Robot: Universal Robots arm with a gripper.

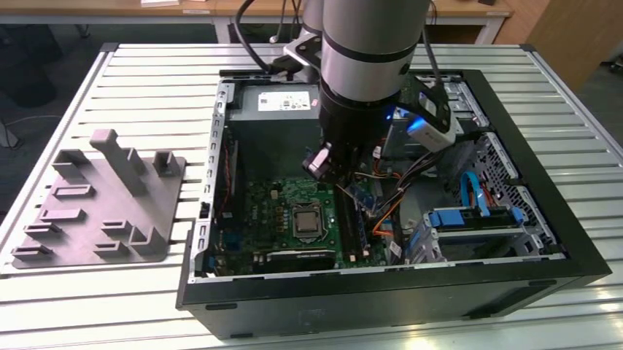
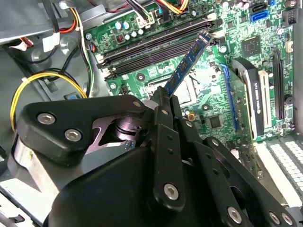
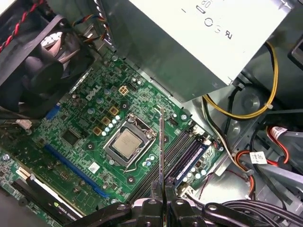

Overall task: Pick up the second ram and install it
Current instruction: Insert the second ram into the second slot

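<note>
My gripper [image 2: 168, 97] is shut on one end of the second ram [image 2: 187, 64], a slim dark stick with blue labels. The stick juts out from the fingertips over the green motherboard [image 2: 236, 28]. In the first wrist view the second ram [image 3: 161, 151] shows edge-on as a thin line rising from the gripper [image 3: 164, 201], above the long memory slots [image 3: 182, 146] beside the CPU socket [image 3: 125, 144]. It hangs clear of the slots. One slot next to it holds a stick with blue labels [image 3: 191, 161]. In the exterior view the gripper [image 1: 336, 179] is low inside the open computer case [image 1: 545, 219].
A grey power supply [image 3: 189, 38] and a black fan [image 3: 42, 71] border the board. Yellow, red and orange cables [image 3: 255, 111] lie close to the slots. A drive cage with blue parts [image 1: 472, 219] fills the case's side at the exterior view's right. A grey fixture plate [image 1: 98, 208] lies on the slatted table.
</note>
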